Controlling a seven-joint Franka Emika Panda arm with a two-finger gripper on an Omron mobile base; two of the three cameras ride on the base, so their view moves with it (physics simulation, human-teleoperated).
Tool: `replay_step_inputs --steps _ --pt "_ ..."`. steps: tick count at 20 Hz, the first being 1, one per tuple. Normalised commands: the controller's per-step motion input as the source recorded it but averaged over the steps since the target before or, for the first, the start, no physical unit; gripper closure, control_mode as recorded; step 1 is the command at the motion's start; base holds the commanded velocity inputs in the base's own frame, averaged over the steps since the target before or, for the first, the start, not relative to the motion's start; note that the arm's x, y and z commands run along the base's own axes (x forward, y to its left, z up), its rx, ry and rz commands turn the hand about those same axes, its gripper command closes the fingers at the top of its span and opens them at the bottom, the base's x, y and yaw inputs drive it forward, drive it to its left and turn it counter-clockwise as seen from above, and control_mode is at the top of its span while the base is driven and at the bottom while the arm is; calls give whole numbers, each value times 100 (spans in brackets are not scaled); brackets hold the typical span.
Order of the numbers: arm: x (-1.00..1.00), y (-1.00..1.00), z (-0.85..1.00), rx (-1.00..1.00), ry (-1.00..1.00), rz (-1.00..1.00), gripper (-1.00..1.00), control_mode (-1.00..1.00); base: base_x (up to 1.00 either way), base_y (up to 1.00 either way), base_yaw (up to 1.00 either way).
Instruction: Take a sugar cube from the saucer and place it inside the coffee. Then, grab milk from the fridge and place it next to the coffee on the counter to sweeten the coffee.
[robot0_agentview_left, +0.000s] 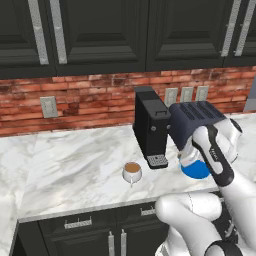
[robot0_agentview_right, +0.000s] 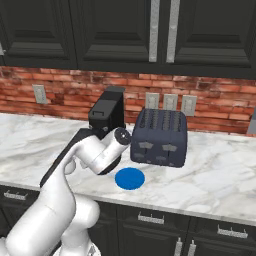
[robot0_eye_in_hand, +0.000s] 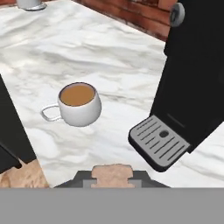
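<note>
The jaws (robot0_eye_in_hand: 112, 177) are closed tight on the sugar cube (robot0_eye_in_hand: 112, 173), a tan block pinched between the two dark fingertips at the bottom of the hand view. Ahead of them and a little to the left in that view, well apart from the cube, the coffee (robot0_eye_in_hand: 79, 105) stands upright on the marble bench (robot0_eye_in_hand: 109, 57), its brown liquid showing and its small handle turned to the left. To the right of the cup in the hand view rises the black coffee machine (robot0_eye_in_hand: 192, 83), with its grey drip tray (robot0_eye_in_hand: 158, 142) jutting out low, just beside the jaws' line. In the left base view the cup (robot0_agentview_left: 132, 172) sits just in front of the machine (robot0_agentview_left: 151, 127), left of the drip tray, while the arm's wrist hangs over the blue saucer (robot0_agentview_left: 196, 171), partly covering it. The right base view shows the saucer (robot0_agentview_right: 130, 178) bare on the bench, near the front edge, before a dark toaster (robot0_agentview_right: 160, 137). From the base views the arm hides the fingertips, so how high the cube sits above the bench is hard to tell.
</note>
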Motion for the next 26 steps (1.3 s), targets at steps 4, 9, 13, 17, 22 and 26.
replay_step_inputs --steps 4,9,13,17,22,26 --pt "-10 49 28 -11 9 0 100 -100 0 0 0" --pt "-8 50 6 -15 5 -1 100 -100 0 0 0" --pt "0 52 1 -18 5 -7 100 -100 0 0 0" --pt "0 50 1 -18 4 -12 100 -100 0 0 0" --pt "0 45 1 -17 5 -16 100 -100 0 0 0" --pt "2 42 0 -15 4 -16 100 -100 0 0 0"
